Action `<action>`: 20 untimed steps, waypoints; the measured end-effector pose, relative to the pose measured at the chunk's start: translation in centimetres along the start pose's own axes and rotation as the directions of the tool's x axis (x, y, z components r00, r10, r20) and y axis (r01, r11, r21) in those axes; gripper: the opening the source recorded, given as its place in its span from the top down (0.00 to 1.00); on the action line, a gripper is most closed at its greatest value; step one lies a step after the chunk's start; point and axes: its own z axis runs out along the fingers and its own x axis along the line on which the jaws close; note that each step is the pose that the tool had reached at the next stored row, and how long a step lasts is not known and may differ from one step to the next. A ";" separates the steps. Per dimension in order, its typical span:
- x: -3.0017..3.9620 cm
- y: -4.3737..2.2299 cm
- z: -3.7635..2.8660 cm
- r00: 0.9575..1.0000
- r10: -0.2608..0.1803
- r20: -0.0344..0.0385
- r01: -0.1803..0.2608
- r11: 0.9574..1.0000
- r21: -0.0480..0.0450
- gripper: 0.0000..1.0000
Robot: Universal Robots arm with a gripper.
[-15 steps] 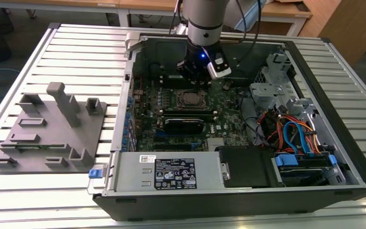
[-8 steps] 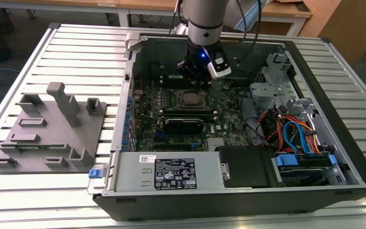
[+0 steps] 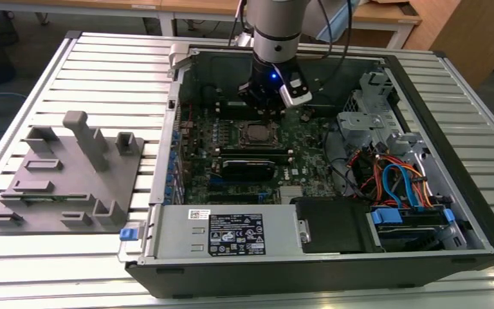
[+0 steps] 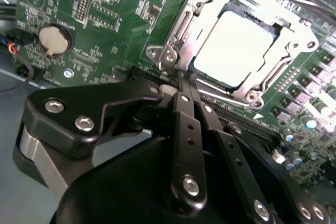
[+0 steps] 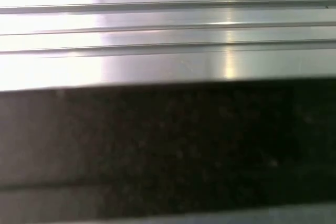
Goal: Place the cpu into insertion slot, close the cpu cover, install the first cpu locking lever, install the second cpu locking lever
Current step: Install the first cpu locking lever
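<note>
cpu seated under cpu cover, fingers together

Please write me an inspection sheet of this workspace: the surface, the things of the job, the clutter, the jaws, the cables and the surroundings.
Surface: slatted metal table carrying an open computer case.
Job's things: cpu lies in the insertion slot; the cpu cover is down around it, seen in the second wrist view.
Clutter: grey fixture block on the table at the exterior view's left; power supply inside the case.
Grippers: gripper hangs just above the socket's edge, jaws shut, holding nothing.
Cables: blue, orange and red cables in the case at the exterior view's right.
Surroundings: wooden desks behind the table.
</note>
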 end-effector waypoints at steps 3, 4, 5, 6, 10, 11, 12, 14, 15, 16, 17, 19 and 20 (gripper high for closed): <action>0.00 -0.01 0.03 1.000 0.000 -0.001 0.000 1.000 0.002 0.89; 0.01 -0.01 0.04 1.000 0.000 -0.001 0.000 1.000 0.002 0.89; 0.01 -0.01 0.03 1.000 0.000 -0.001 0.000 1.000 0.002 0.89; 0.00 0.00 0.01 1.000 0.000 0.000 0.000 1.000 0.002 0.89; -0.01 0.02 -0.37 1.000 0.000 -0.001 0.000 1.000 0.002 0.89; -0.02 0.02 -0.45 1.000 0.000 -0.001 0.000 1.000 0.002 0.89; -0.02 0.03 -0.50 1.000 0.000 -0.001 0.000 1.000 0.002 0.89; -0.02 0.03 -0.50 1.000 0.000 0.000 0.000 1.000 0.001 0.89; -0.02 0.03 -0.50 1.000 0.000 0.000 0.000 1.000 0.002 0.89; -0.02 0.03 -0.46 1.000 0.000 0.000 0.000 1.000 0.002 0.89; -0.02 0.02 -0.41 1.000 0.000 0.000 0.000 1.000 0.004 0.89; -0.02 0.02 -0.36 1.000 0.000 0.000 0.000 1.000 0.007 0.89; -0.01 0.02 -0.35 1.000 0.000 0.000 0.000 1.000 0.009 0.89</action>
